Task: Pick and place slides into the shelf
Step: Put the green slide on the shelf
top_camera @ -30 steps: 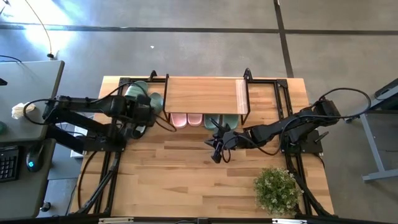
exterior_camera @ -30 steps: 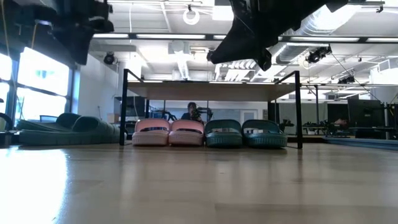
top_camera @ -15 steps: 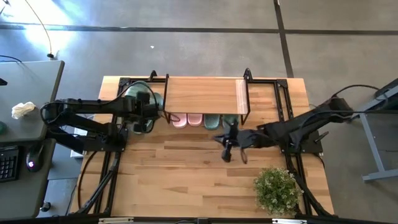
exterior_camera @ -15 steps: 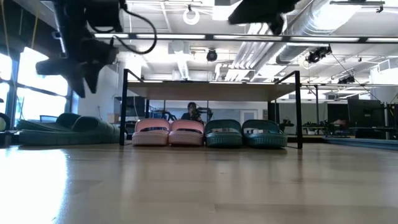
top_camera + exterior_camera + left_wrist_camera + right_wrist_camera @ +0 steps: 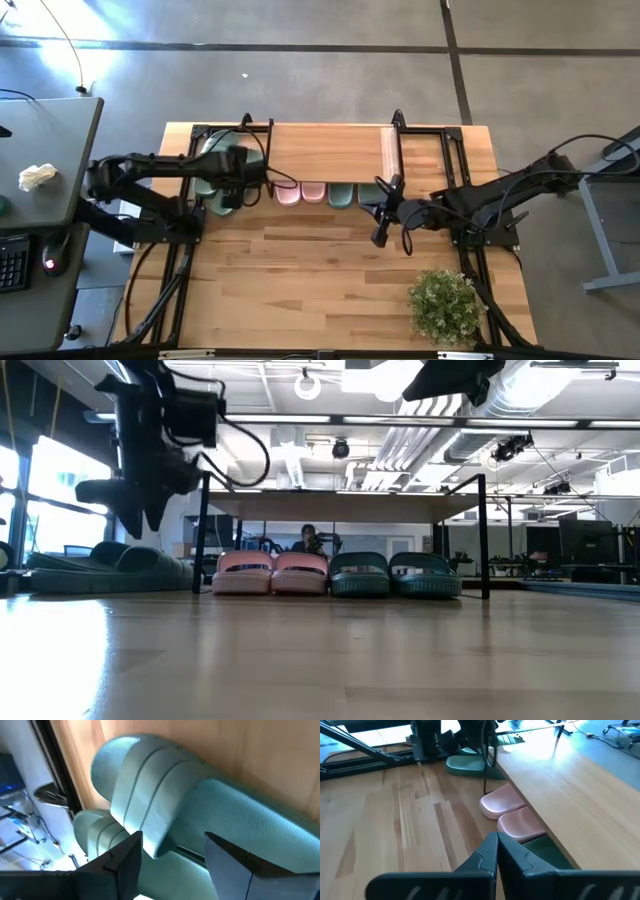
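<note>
- The wooden table [image 5: 300, 290] carried a broad bare stretch of planks across its front and middle, with a potted plant [image 5: 443, 303] standing near its front right corner.
- The shelf [image 5: 325, 153] stood along the table's far edge, its light plank top resting on a thin black frame whose posts rose at both ends.
- Under the shelf, four slides sat in a row on the tabletop: a pink pair [image 5: 271, 573] on the left and a sage-green pair [image 5: 395, 574] touching it on the right, their toes just showing past the shelf's front edge in the high view.
- The other sage-green pair [image 5: 216, 168] lay on the table just outside the shelf's left posts, close to the table's left edge.
- The left gripper [image 5: 172, 851] hung over that pair with its fingers spread apart on either side of one slide's strap [image 5: 145, 822]; whether the fingers touched it could not be told.
- The right gripper [image 5: 497, 851] hovered above the table in front of the shelf's right end, its two fingers pressed together and holding nothing, with open tabletop in front of it.
</note>
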`<state>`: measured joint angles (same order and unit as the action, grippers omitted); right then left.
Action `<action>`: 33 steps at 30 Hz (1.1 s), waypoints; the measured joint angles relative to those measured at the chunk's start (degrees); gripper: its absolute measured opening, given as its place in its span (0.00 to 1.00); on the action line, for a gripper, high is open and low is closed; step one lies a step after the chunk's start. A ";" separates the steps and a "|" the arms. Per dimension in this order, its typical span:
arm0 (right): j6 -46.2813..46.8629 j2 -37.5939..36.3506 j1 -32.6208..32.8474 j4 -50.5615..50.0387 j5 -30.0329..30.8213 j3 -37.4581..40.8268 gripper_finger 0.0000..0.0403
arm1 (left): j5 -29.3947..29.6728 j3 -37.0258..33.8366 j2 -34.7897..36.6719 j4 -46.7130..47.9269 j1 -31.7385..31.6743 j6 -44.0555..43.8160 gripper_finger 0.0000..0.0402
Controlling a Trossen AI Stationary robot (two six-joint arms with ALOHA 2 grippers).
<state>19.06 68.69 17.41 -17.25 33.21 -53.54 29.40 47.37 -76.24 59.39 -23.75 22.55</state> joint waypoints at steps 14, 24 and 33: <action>-0.09 0.00 0.31 -0.95 1.29 0.00 0.00 | -1.40 -0.26 -0.87 2.76 -2.51 -3.48 0.49; -0.24 0.04 -10.00 -1.44 2.05 -0.72 0.00 | -1.56 -0.26 -0.78 3.27 -2.56 -4.89 0.49; 0.48 0.62 -30.60 -1.98 -19.20 -1.16 0.00 | -3.25 -0.31 1.36 4.03 -2.51 -7.84 0.49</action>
<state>19.53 69.31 -13.19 -19.23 14.01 -54.70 26.15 47.07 -74.88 63.42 -26.26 14.71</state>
